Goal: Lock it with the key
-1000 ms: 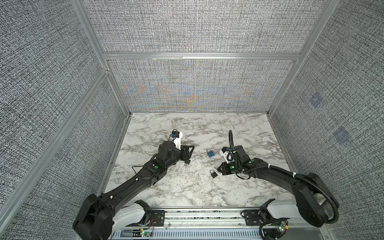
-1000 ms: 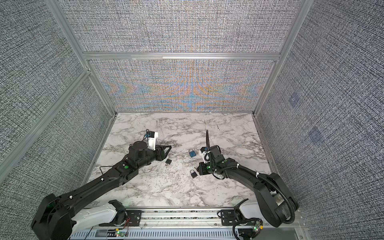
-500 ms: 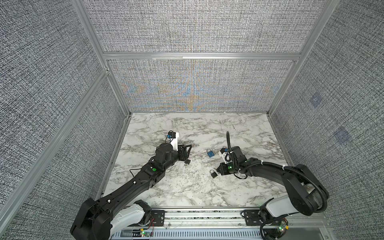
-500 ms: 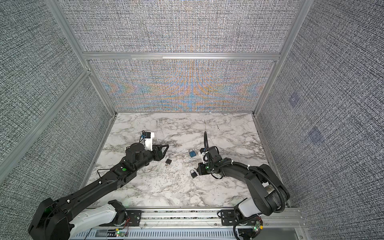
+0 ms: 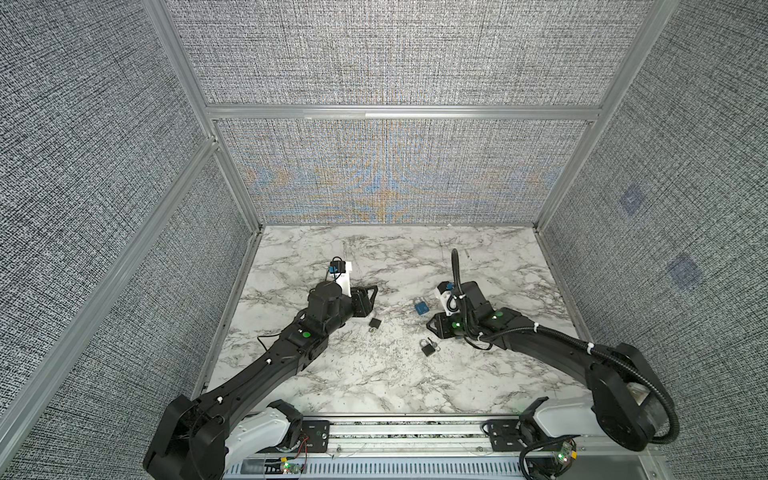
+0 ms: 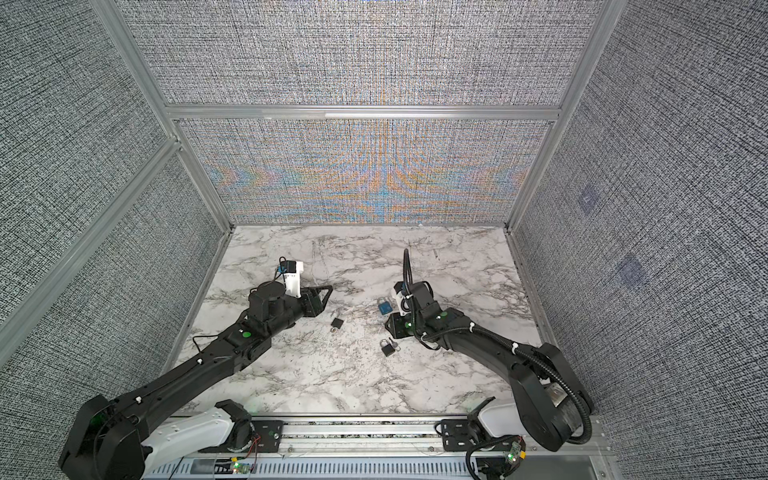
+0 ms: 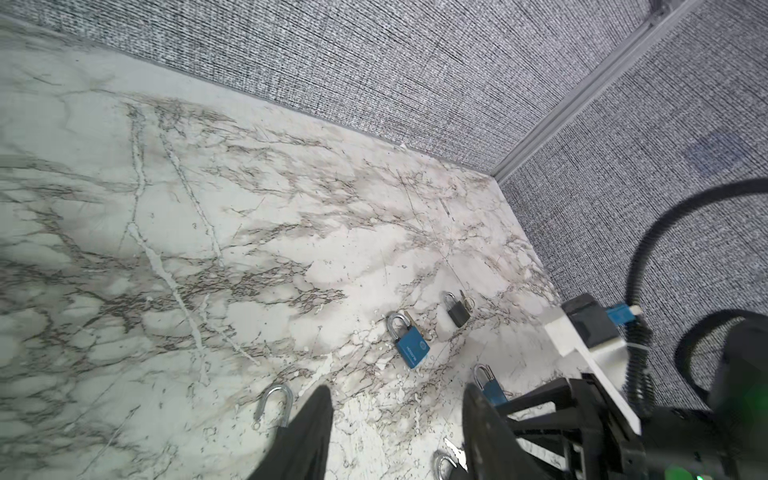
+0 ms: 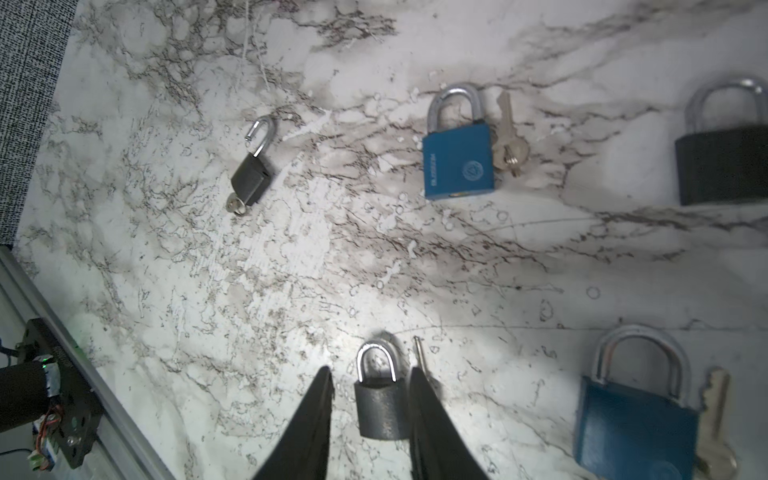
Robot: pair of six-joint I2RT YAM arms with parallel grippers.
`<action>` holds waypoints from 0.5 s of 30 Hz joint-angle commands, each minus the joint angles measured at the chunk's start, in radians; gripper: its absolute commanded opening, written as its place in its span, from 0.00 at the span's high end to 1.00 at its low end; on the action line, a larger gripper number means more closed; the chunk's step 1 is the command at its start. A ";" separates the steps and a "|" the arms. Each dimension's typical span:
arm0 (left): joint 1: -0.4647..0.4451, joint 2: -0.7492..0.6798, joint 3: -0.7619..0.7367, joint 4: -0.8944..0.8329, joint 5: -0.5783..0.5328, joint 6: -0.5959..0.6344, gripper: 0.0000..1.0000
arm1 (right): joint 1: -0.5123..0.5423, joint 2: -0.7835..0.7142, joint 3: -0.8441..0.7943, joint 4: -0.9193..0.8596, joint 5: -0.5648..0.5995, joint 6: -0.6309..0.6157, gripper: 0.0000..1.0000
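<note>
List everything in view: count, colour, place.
open-shackle black metal padlock: 1, black, left of table centre.
blue metal padlocks: 2, blue, shackles shut; one mid-table, one not visible in either top view.
small dark grey metal padlock: 1, dark grey, shackle shut, in front of the mid-table blue one.
larger black metal padlock: 1, black, shackle shut, seen in the right wrist view, not in the top views.
pale metal keys: 5 visible, silvery; one against each blue padlock, one beside the small dark grey one, one beside the larger black one, one in the open padlock's base.
white marble-pattern tabletop: 1, under everything.
grey woven wall panels: 3, around the table.
left pincer: 1, black, open, empty.
right pincer: 1, black, open, fingers either side of the small padlock in its wrist view.
</note>
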 commanded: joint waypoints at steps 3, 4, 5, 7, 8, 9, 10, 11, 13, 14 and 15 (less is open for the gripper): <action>0.060 -0.023 -0.007 -0.024 0.032 -0.036 0.48 | 0.107 0.081 0.148 -0.080 0.215 0.093 0.61; 0.070 -0.034 -0.013 -0.019 0.041 -0.036 0.48 | 0.125 0.102 0.173 -0.075 0.231 0.112 0.60; 0.082 -0.044 -0.014 -0.018 0.047 -0.038 0.48 | 0.147 0.131 0.198 -0.068 0.246 0.131 0.59; 0.101 -0.064 -0.018 -0.018 0.062 -0.041 0.48 | 0.186 0.190 0.254 -0.071 0.280 0.170 0.58; 0.112 -0.071 -0.017 -0.021 0.073 -0.041 0.48 | 0.204 0.230 0.285 -0.071 0.290 0.184 0.57; 0.121 -0.078 -0.017 -0.028 0.080 -0.041 0.48 | 0.220 0.271 0.319 -0.082 0.306 0.195 0.56; 0.124 -0.081 -0.014 -0.033 0.091 -0.037 0.48 | 0.233 0.305 0.351 -0.092 0.322 0.211 0.54; 0.129 -0.081 -0.008 -0.043 0.104 -0.030 0.48 | 0.248 0.340 0.383 -0.098 0.334 0.223 0.49; 0.134 -0.075 0.008 -0.071 0.115 -0.024 0.48 | 0.273 0.406 0.440 -0.116 0.363 0.239 0.46; 0.135 -0.074 0.016 -0.082 0.126 -0.021 0.48 | 0.283 0.441 0.470 -0.124 0.381 0.248 0.45; 0.136 -0.075 0.017 -0.085 0.140 -0.018 0.48 | 0.288 0.475 0.501 -0.139 0.392 0.256 0.44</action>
